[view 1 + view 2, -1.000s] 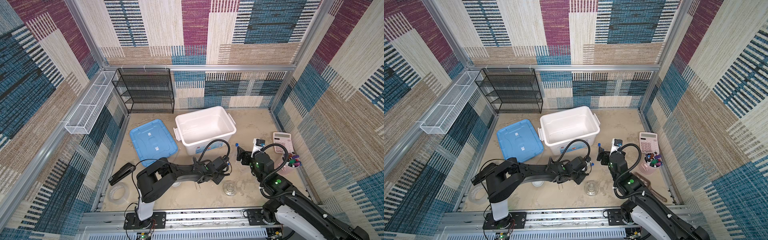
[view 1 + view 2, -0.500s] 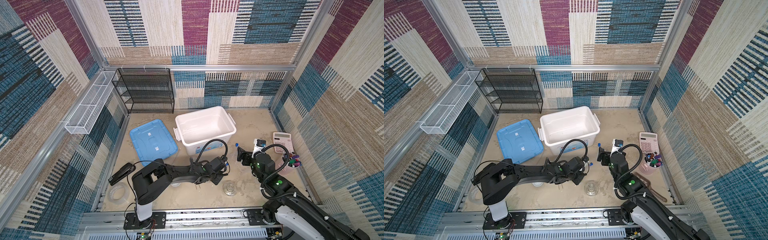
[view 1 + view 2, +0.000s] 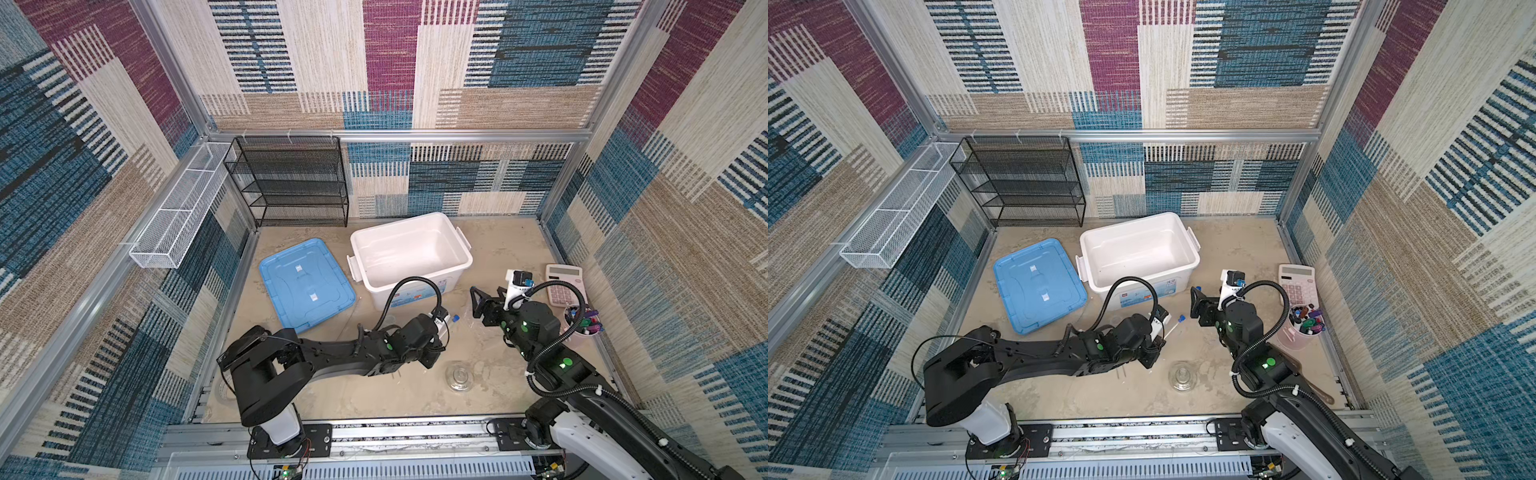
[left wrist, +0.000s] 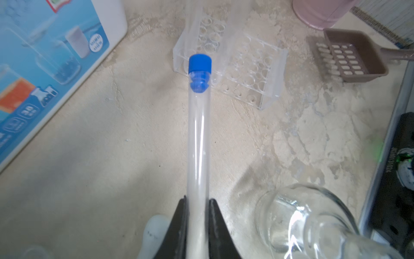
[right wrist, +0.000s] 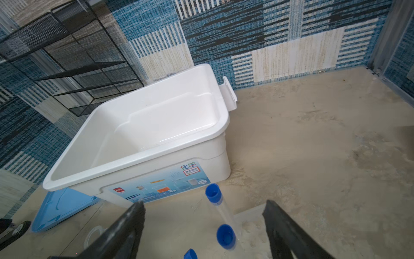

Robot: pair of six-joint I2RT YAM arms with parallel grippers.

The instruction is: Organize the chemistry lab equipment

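stretched out lower and flatter than a second ago, the left arm (image 3: 332,353) is now laid long across the floor (image 3: 395,401), though its gripper has hardly been carried from mid-floor. the left gripper (image 4: 198,203) is clamped on a clear blue-capped tube (image 4: 199,134), pinched near its bottom end between the two black fingers, and in both top views its blue cap (image 3: 456,318) is pointed toward 2 o'clock. beyond that cap, in the left wrist view, a clear welled tray (image 4: 253,74) is seen resting on the floor, with a brown slotted scoop (image 4: 354,60) beside it and a clear glass vessel (image 4: 309,224) close to the gripper. that vessel is found at 5 o'clock of mid-floor in the top views. the right gripper (image 5: 203,203) is held at 3 o'clock with its fingers spread wide and nothing pinched; between them a second capped tube (image 5: 212,193) is seen upright, and another blue cap (image 5: 225,236) nearer the camera. the white bin (image 3: 409,222) is set at 12 o'clock, the blue lid (image 3: 305,286) at 10 o'clock, the pink calculator (image 3: 564,286) at 2 o'clock, the pink cup of markers (image 3: 1292,341) at 3 o'clock.
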